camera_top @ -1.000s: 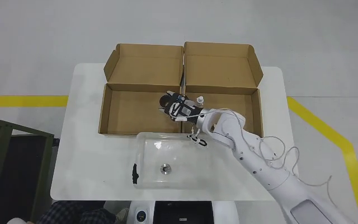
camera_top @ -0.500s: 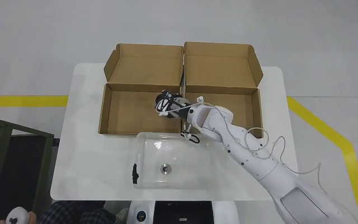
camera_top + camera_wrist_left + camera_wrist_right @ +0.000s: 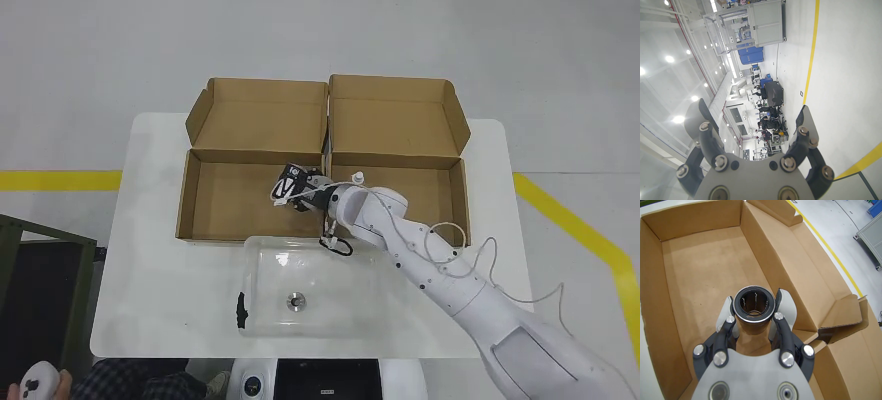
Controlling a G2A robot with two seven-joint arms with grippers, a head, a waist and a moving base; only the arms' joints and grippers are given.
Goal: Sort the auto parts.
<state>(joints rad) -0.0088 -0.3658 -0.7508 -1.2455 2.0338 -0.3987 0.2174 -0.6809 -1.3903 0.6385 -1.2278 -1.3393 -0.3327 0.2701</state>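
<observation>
Clasping bearing [image 3: 755, 325] over left box [image 3: 696, 266]

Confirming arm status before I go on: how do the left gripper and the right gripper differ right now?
The left gripper is open and empty; the right gripper is shut on a dark cylindrical part. The left gripper points out at the workshop floor; the right gripper hangs over the inside of a cardboard box. Both have the same two-finger build.
</observation>
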